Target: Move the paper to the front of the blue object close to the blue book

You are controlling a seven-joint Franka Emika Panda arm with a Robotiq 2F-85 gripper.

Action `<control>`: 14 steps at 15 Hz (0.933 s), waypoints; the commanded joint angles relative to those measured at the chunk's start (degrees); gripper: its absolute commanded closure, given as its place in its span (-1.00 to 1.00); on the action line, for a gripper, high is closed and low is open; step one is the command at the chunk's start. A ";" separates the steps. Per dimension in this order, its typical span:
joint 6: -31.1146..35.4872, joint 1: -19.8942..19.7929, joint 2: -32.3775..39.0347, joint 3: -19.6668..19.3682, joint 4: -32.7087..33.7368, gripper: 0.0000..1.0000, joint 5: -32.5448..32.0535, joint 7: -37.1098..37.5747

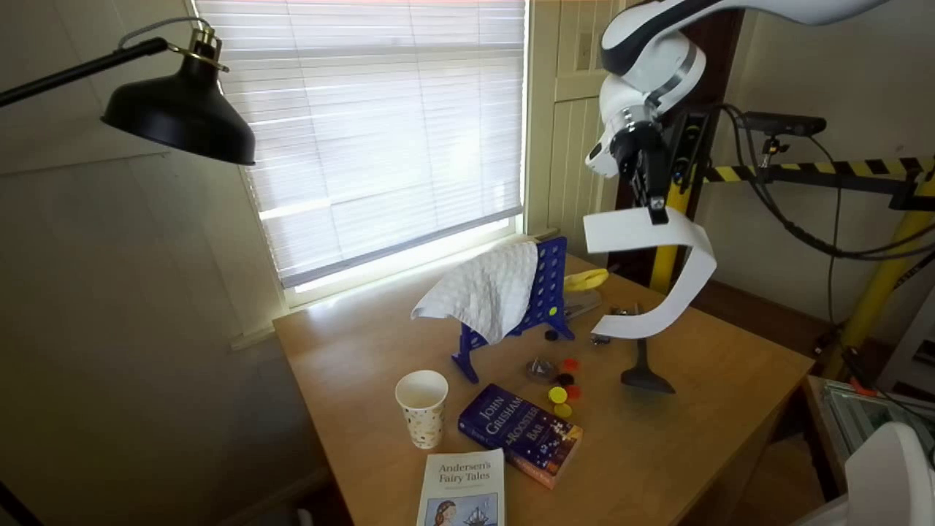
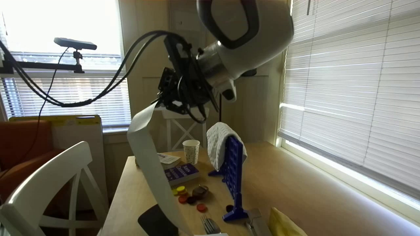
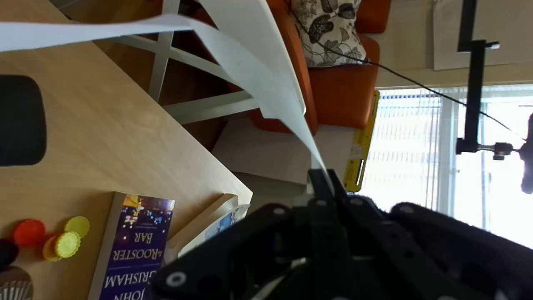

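The gripper point(image 1: 658, 212) hangs well above the level of the table point(image 1: 657, 460), fingers pinched together on the upper edge of the paper point(image 1: 690, 281). The sheet droops below the fingertips in a long curl; I can't tell whether its low end touches the dark spatula point(image 1: 646, 380) there. Apart from the paper stands the blue object point(image 1: 548, 277), a white cloth point(image 1: 482, 285) draped over it. Small discs point(image 1: 557, 395) lie beside the blue book point(image 1: 522, 432), and beside both plain wood runs to the table's edge, a white chair point(image 2: 49, 183) beyond.
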 commanded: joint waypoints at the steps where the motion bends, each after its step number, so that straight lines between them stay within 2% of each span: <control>1: 10.92 8.77 -4.99 -1.12 -12.90 1.00 -0.05 -2.62; 4: 18.97 14.66 -5.09 0.49 -17.55 1.00 4.02 -3.65; 7: 30.69 18.85 -2.41 1.70 -18.64 1.00 13.19 -3.56; 11: 45.14 21.94 1.10 2.71 -17.88 1.00 24.81 -5.04; 14: 55.81 22.83 3.55 3.08 -17.61 1.00 32.50 -9.39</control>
